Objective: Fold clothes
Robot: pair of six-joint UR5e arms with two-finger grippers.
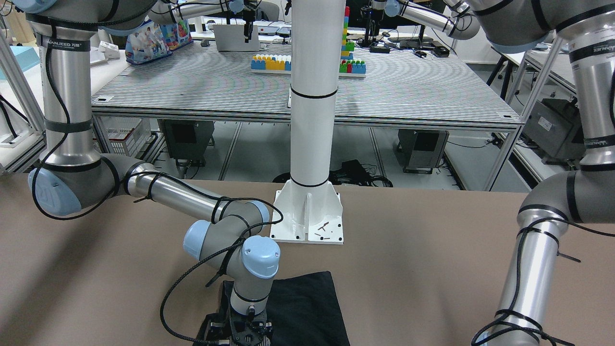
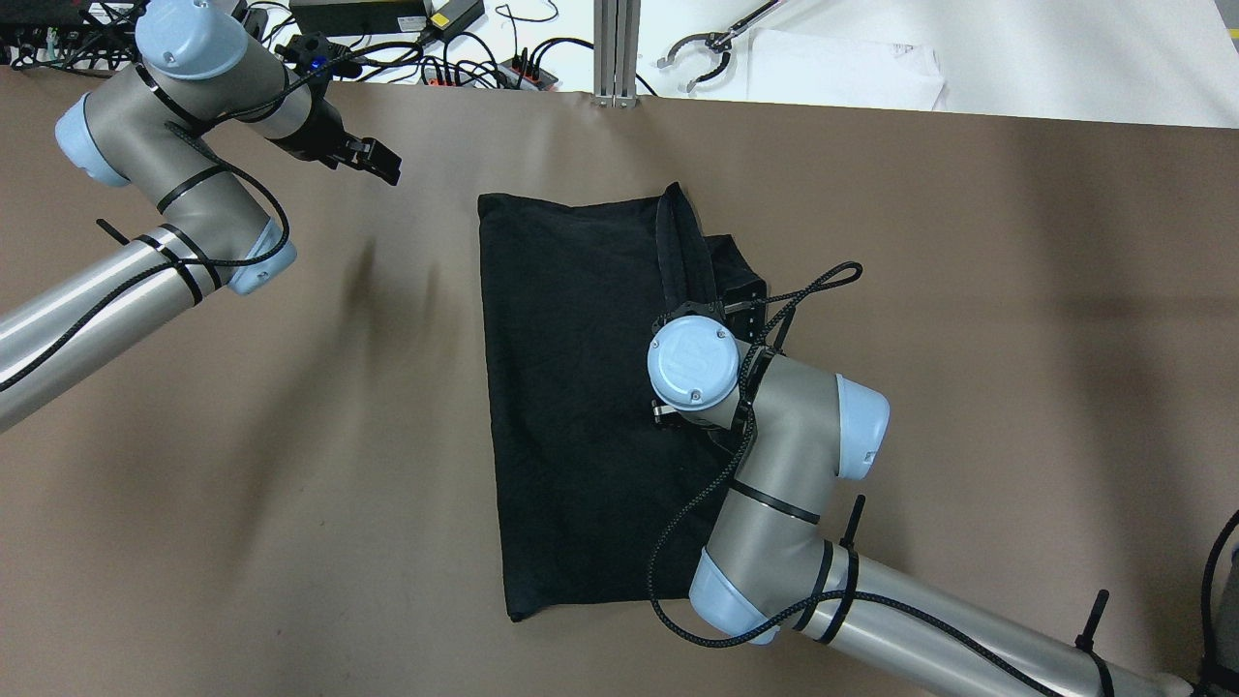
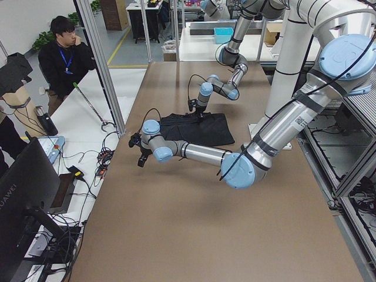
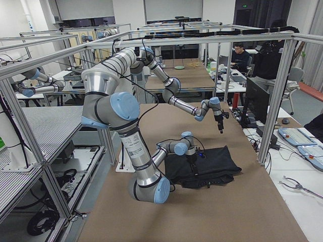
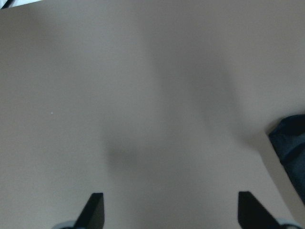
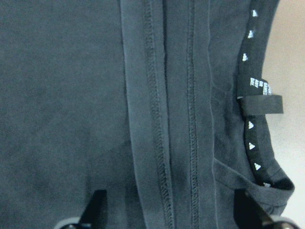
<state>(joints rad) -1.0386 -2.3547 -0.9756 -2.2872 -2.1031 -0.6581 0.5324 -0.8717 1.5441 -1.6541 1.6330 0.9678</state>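
On the brown table (image 2: 968, 290): black garment (image 2: 571, 387) lies mid-table, mostly flat, with its right side rucked into a ridge.
Right gripper (image 6: 171, 214) sits over that rucked side toward the far edge, fingers spread wide and clamped on nothing; can't tell if it touches the cloth. Left gripper (image 5: 170, 212) is well apart to the garment's left, over bare table, fingers also spread and empty. Right wrist view: stitched hem (image 6: 162, 119) runs between the fingers, with black tape marked with white triangles (image 6: 252, 125) beside it.
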